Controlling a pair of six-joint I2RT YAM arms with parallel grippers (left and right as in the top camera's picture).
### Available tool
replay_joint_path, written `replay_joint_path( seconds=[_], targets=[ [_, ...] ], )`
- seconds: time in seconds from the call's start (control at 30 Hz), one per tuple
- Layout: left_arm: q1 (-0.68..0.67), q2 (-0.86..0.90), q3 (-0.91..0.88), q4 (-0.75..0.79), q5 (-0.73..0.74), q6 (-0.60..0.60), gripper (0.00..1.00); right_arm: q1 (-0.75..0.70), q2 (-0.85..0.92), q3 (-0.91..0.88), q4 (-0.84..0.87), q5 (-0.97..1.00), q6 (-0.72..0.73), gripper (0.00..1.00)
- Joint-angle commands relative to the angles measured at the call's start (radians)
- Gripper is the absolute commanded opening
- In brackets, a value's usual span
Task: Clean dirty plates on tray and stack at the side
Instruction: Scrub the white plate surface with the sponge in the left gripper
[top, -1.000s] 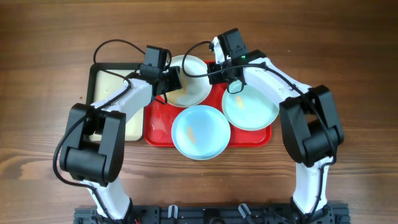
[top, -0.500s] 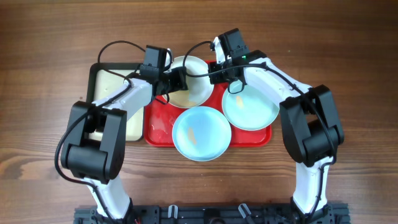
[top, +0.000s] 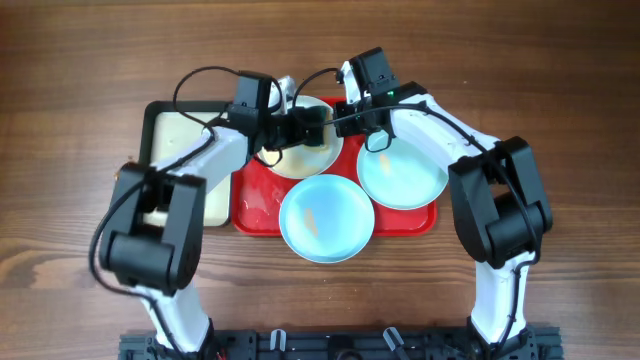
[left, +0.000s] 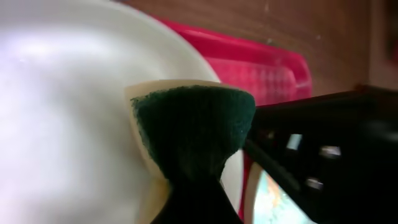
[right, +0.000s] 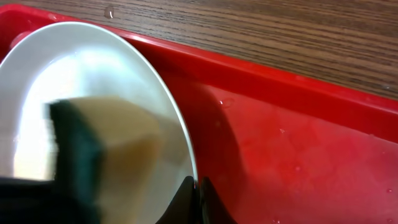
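The job stood at an early stage: all three plates lay on the large red rectangular plastic tray (right: 292, 149) and none had been stacked at the side.

The round white shallow plate (right: 87, 74) sat at the far left of that tray and looked to be in the middle of its scrub. The right gripper (right: 195, 198) was clenched on its right rim, holding it steady. The left gripper (top: 310, 125) was clenched on a yellow sponge with a dark green scouring face (left: 189, 127), which was pressed against the inside of the plate.

The near pale blue round plate (top: 325, 218) overhung the tray's near rim and showed a yellowish smear, so it appeared not yet cleaned. The right pale blue round plate (top: 405, 178) lay at the right end of the tray, and whether it was dirty I could not tell. Both awaited wiping, and then all three would need stacking.

Counted:
- **Plates:** three, one white and two pale blue.
- **Red tray:** one.
- **Smaller black-rimmed cream tray (top: 170, 130):** one, just left of the red one and holding no plate.
- **Sponge:** one.
- **Grippers:** two.
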Motion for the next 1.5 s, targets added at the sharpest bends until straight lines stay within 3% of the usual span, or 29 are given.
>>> replay_joint_path(
  seconds=[0.0,0.33,0.97,1.47],
  targets=[
    [0.028,-0.149,0.032,-0.043,-0.068,-0.005,0.04,0.008,0.025,-0.003,0.004,-0.024,0.004,0.04],
    [0.032,-0.180,0.029,-0.302,-0.362,-0.005,0.04,0.008,0.025,-0.003,0.005,-0.024,0.005,0.04],
    [0.027,-0.018,0.018,-0.299,-0.395,-0.029,0.04,0.008,0.025,-0.003,0.005,-0.024,0.005,0.04],
    [-0.122,0.039,0.018,-0.207,-0.362,-0.115,0.04,0.008,0.025,-0.003,0.006,-0.024,0.005,0.04]
  ],
)
